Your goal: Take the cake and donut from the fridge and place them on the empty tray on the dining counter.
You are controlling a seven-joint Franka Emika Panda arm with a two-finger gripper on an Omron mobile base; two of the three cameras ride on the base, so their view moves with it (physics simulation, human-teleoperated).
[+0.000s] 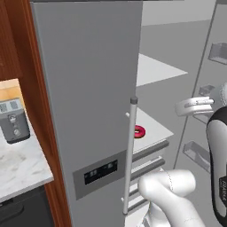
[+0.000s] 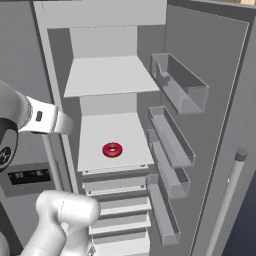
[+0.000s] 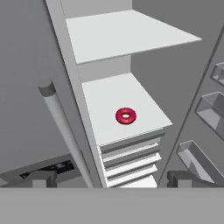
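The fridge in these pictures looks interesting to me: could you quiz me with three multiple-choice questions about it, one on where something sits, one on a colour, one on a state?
1. Where is the donut?
A. On a white shelf inside the fridge
B. In a door bin
C. On the worktop

2. What colour is its icing?
A. Brown
B. Pink-red
C. White

3. How is the fridge's right door?
A. Shut
B. Removed
C. Swung open

Answers: 1 A, it lies flat on the lower shelf; 2 B, glossy pink-red in every view; 3 C, its bins face the shelves.
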